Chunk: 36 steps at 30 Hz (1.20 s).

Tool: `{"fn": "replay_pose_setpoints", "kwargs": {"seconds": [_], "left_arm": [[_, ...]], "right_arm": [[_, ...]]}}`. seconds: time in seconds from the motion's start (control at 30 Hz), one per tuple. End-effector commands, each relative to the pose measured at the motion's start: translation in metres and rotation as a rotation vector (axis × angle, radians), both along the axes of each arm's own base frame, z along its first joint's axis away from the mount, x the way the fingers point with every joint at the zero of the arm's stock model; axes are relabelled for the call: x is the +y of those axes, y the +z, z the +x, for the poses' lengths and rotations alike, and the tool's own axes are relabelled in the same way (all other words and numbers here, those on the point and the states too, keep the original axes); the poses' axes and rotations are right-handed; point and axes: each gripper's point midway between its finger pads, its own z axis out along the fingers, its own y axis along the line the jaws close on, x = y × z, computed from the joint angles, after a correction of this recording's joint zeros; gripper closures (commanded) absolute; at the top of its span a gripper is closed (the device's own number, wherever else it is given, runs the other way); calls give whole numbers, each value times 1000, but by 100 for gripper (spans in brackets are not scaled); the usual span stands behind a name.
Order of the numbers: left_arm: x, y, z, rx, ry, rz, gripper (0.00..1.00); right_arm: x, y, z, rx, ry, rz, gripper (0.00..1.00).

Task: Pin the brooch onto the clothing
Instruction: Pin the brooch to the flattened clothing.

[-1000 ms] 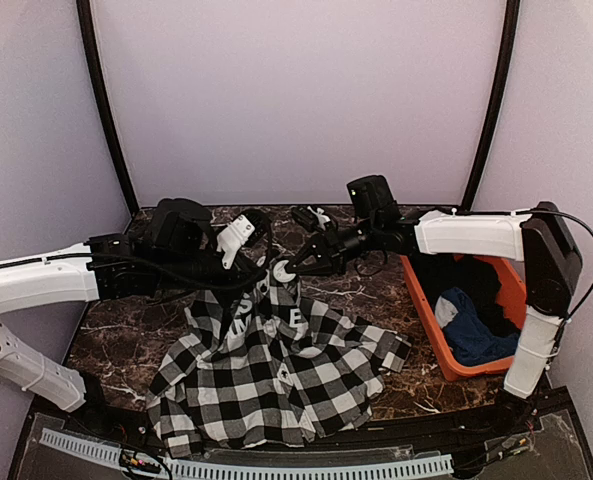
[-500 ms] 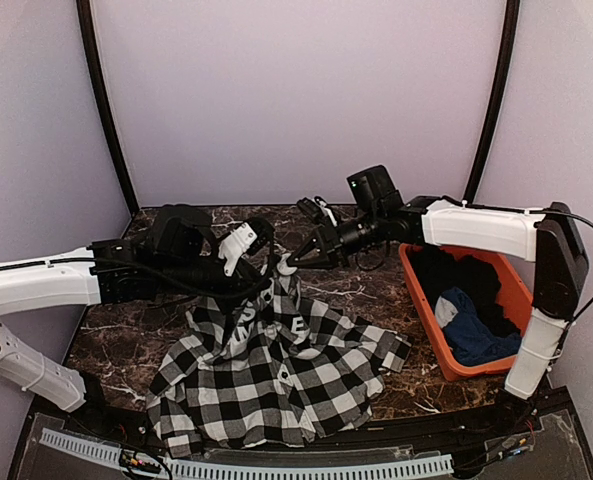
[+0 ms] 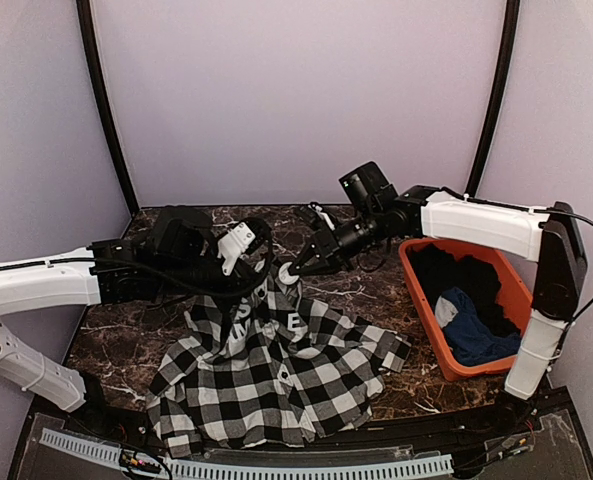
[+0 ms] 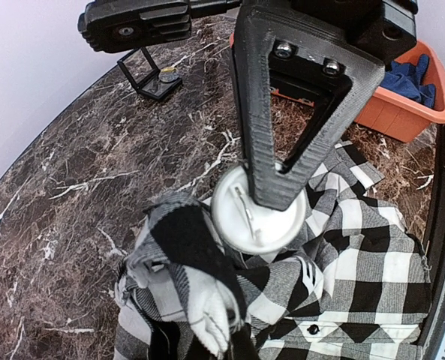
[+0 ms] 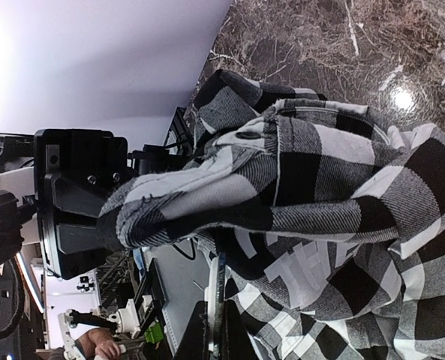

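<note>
The clothing (image 3: 276, 370), a black-and-white checked shirt with white lettering (image 5: 305, 277), lies crumpled on the marble table. My left gripper (image 3: 260, 268) is shut on a lifted fold of the clothing (image 4: 181, 247); cloth covers most of its fingers. The brooch (image 3: 288, 272) is a round white disc, and my right gripper (image 3: 298, 267) is shut on its edge. In the left wrist view the brooch (image 4: 256, 214) shows its back and pin, right beside the raised fold. In the right wrist view the brooch (image 5: 219, 315) is edge-on between my fingers (image 5: 241, 341), just under the fold.
An orange basket (image 3: 423, 310) stands at the right with dark clothes and a blue garment (image 3: 476, 335) inside. A small black stand (image 4: 151, 75) sits on the table behind the shirt. The table's front edge has a white slotted rail (image 3: 276, 468).
My right arm's wrist has turned slightly, keeping the brooch by the lifted fold. The left gripper still holds the fold in nearly the same place.
</note>
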Motion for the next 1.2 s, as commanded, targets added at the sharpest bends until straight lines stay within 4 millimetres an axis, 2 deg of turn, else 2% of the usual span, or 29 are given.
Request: {"fn": "replay_pose_setpoints", "kwargs": {"seconds": [0.0, 0.23, 0.4, 0.6, 0.93, 1.17], "left_arm": [[7, 7, -4, -38, -11, -4, 99], [4, 10, -10, -54, -58, -25, 99], [0, 11, -17, -51, -99, -43, 99], [-7, 6, -23, -22, -143, -46, 99], [-12, -1, -25, 1, -156, -35, 99], [-15, -3, -26, 13, -164, -27, 99]], "right_arm": [[3, -8, -8, 107, 20, -17, 100], [4, -26, -6, 241, -3, -52, 100], [5, -34, -6, 276, -6, -59, 100], [10, -26, -5, 274, 8, -34, 100], [16, -17, -15, 253, 77, -6, 100], [21, -12, -32, 239, 157, 6, 100]]}}
